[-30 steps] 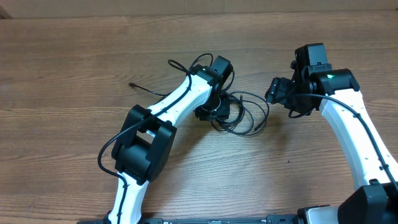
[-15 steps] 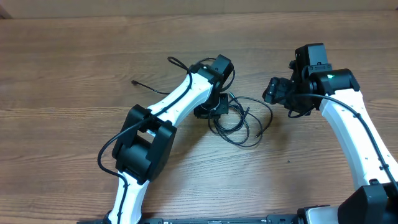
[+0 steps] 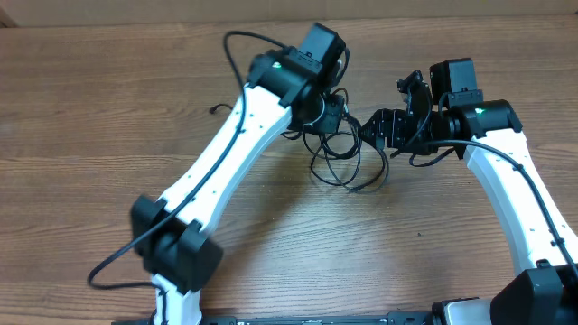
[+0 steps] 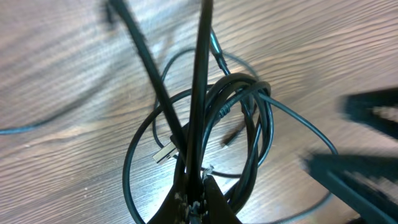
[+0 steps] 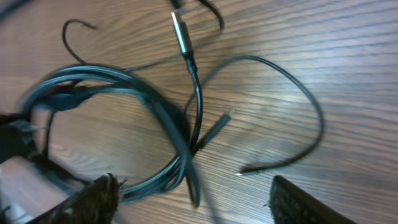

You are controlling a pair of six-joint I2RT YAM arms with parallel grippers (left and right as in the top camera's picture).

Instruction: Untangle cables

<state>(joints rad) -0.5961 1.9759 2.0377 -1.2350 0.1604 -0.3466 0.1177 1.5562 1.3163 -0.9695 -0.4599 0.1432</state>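
Note:
The cables are a tangle of thin black loops near the table's middle. My left gripper is shut on a few strands at the tangle's top. In the left wrist view the left gripper pinches those strands, and the cable loops hang down toward the wood with a small metal plug among them. My right gripper is open just right of the tangle. In the right wrist view the right gripper straddles the looped cables, touching nothing; a silver plug lies beyond.
The wooden table stretches left and toward the front. A loose cable end lies left of the left arm. The arm's own thicker black wire arcs over its wrist. The right arm's white link runs along the right side.
My left gripper has shut on the strands and risen toward the table's back, pulling the tangle with it. My right gripper has moved left, closer to the loops.

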